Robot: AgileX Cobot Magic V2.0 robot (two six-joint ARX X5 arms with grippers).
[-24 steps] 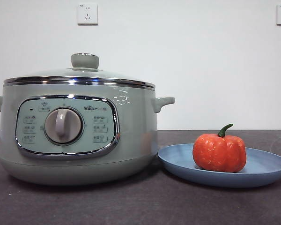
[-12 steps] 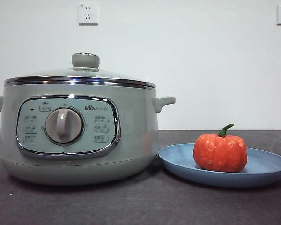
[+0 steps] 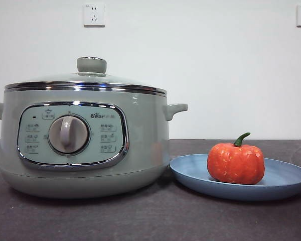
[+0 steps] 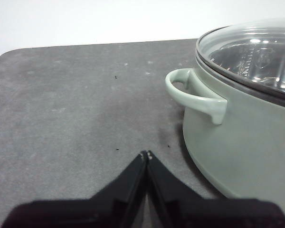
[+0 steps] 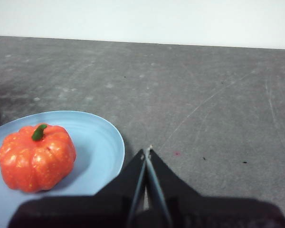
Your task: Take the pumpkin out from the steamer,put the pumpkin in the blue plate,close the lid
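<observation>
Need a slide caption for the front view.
Orange ribbed pumpkin on light-blue plate beside lidded sage-green steamer.

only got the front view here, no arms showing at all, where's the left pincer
Observer: The left pincer sits low over bare table beside the sage-green round steamer, jaws shut, empty.
Operator: and the right one
Observer: The right pincer is shut too, beside the light-blue round plate holding the small orange ribbed pumpkin.
Operator: anything inside the pot
Observer: Through the domed glass lid, only shiny metal shows.

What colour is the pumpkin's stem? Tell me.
Dark green, on the orange pumpkin; the stem shows best in the right wrist view.
</observation>
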